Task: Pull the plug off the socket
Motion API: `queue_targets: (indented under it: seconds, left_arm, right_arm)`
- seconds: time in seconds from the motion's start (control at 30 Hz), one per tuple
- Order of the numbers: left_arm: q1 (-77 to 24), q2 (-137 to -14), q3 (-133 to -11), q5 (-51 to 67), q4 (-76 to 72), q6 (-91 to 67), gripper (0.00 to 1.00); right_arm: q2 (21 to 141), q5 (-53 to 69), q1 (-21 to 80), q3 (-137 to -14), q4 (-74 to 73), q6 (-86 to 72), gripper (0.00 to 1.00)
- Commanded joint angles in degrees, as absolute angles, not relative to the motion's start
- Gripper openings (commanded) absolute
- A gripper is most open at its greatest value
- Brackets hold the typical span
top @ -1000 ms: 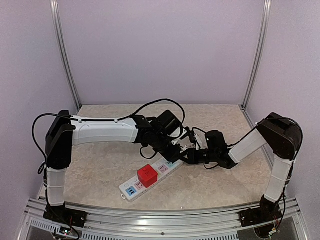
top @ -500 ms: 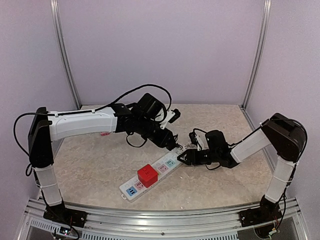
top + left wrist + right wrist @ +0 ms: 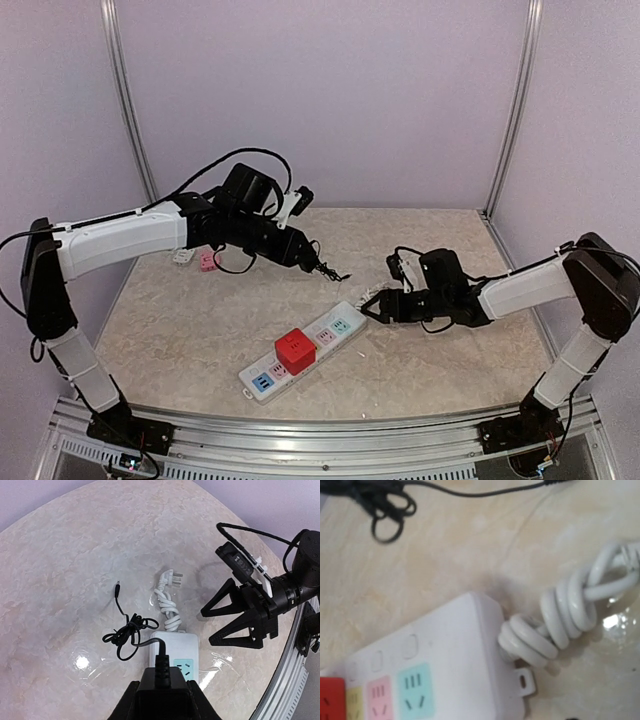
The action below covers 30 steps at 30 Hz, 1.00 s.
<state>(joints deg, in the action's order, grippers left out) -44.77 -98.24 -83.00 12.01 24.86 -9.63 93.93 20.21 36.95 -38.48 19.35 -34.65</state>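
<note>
The socket [image 3: 300,355] is a white strip lying slantwise on the table, also seen from above in the left wrist view [image 3: 172,647] and close up in the right wrist view [image 3: 435,660]. My left gripper [image 3: 303,253] hangs above and behind it, shut on a black plug [image 3: 167,692] whose thin black cable [image 3: 127,632] dangles in the air. The plug is clear of the socket. At the strip's cord end, my right gripper [image 3: 373,306] stands open with nothing between its two fingers [image 3: 235,600]. Its fingers do not show in the right wrist view.
A red cube adapter [image 3: 295,350] sits plugged into the middle of the strip. The strip's coiled white cord [image 3: 167,605] lies beyond its far end. Two small pink and white items [image 3: 205,262] lie at the back left. Metal rails run along the front edge.
My left arm rose and swung back to the left, carrying the black plug up off the socket. My right gripper opened and drew back slightly from the strip's end.
</note>
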Motion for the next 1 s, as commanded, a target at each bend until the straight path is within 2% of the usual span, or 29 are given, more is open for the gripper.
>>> queue_targets:
  seconds: [0.0,0.23,0.5,0.97]
  left_arm:
    - [-41.14,-93.35,-78.97,11.34,24.45,-12.52,0.0]
    - [-33.57,-88.1,-67.85,11.33,24.14,-18.75,0.0]
    - [-23.78,-82.04,-50.78,14.77,16.85,-26.99,0.02]
    - [-4.3,-82.24,-40.9,23.33,8.14,-27.25,0.03]
  right_arm:
    - [91.37,19.4,37.09,-39.5,15.82,-33.19,0.72]
    - [90.25,19.48,37.09,-39.72,14.94,-32.62,0.72]
    - [90.58,20.46,37.09,-39.73,16.07,-32.93,0.72]
    - [90.01,20.64,37.1,-39.2,16.24,-32.7,0.71]
